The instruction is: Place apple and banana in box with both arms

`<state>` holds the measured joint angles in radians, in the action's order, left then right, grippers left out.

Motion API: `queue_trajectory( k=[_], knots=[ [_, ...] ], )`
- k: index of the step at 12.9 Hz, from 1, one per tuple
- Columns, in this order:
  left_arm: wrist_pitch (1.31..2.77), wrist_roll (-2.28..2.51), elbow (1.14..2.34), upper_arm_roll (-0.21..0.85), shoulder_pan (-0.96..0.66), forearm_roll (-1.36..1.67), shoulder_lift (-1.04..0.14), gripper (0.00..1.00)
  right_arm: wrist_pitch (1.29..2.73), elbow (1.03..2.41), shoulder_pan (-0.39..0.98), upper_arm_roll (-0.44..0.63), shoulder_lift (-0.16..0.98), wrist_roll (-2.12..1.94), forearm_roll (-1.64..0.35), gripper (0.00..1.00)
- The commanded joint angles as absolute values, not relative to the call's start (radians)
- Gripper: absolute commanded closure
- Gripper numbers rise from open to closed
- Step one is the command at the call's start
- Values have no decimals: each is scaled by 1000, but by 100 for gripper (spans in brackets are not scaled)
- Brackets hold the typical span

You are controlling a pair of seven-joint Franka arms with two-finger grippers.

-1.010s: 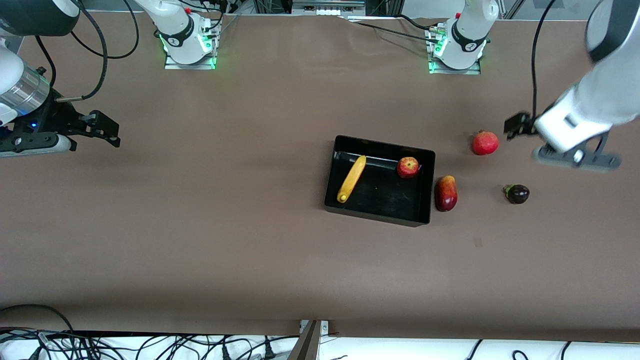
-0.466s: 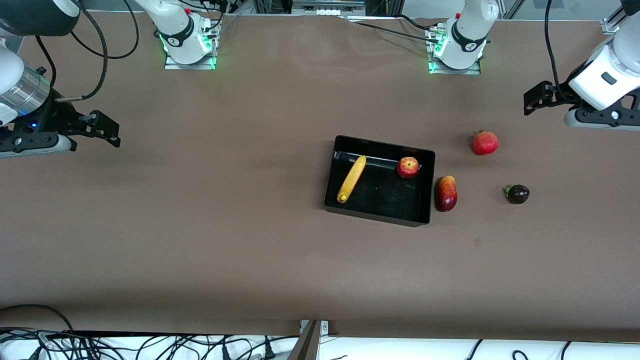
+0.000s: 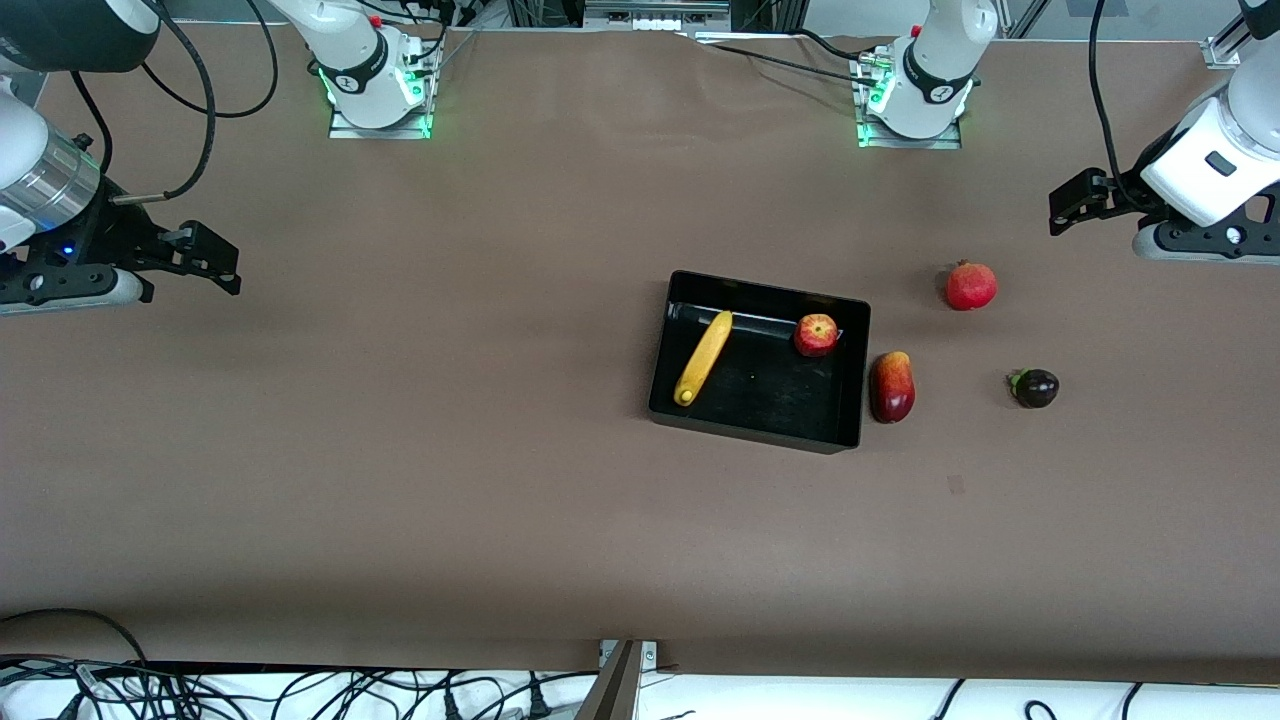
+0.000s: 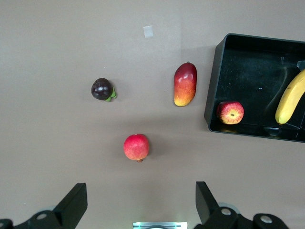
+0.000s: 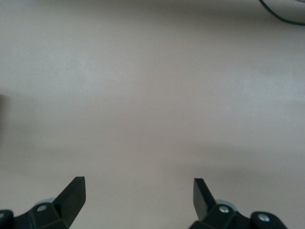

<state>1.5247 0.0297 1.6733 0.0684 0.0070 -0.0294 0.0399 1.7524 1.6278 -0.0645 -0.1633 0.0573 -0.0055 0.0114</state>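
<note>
Front view: The box [image 3: 760, 362] sits on the table [image 3: 450, 450], toward the left arm's end of centre. The banana [image 3: 703, 357] lies inside it, along the wall toward the right arm's end. The apple [image 3: 817, 334] rests in the box corner farther from the camera, toward the left arm's end. A mango [image 3: 892, 386] lies on the table just beside the box's outer wall. A round red fruit [image 3: 971, 286] sits farther from the camera than the mango. A dark purple fruit [image 3: 1035, 388] lies well apart from the box, toward the left arm's end. The left gripper [image 3: 1075, 200] hangs over bare table at the left arm's end, holding nothing. The right gripper [image 3: 205, 258] hangs over bare table at the right arm's end, holding nothing.

Left wrist view: The left gripper [image 4: 140, 205] has its fingers [image 4: 74, 202] spread wide, with nothing between them. The red fruit [image 4: 136, 147], purple fruit [image 4: 103, 89], mango [image 4: 185, 84], box [image 4: 215, 95], apple [image 4: 230, 112] and banana [image 4: 289, 97] all show below it.

Right wrist view: The right gripper [image 5: 138, 198] has its fingers [image 5: 72, 194] spread wide and empty, over bare table [image 5: 152, 95].
</note>
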Motion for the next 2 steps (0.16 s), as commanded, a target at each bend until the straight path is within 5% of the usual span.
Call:
queue_trajectory(
  k=[1, 2],
  knots=[
    [1537, 38, 1687, 60, 3, -8, 58, 0, 1753, 1624, -58, -166, 54, -3, 23, 0],
    [1539, 38, 1687, 60, 3, -9, 58, 0, 1753, 1624, -57, -166, 54, -3, 23, 0]
  ],
)
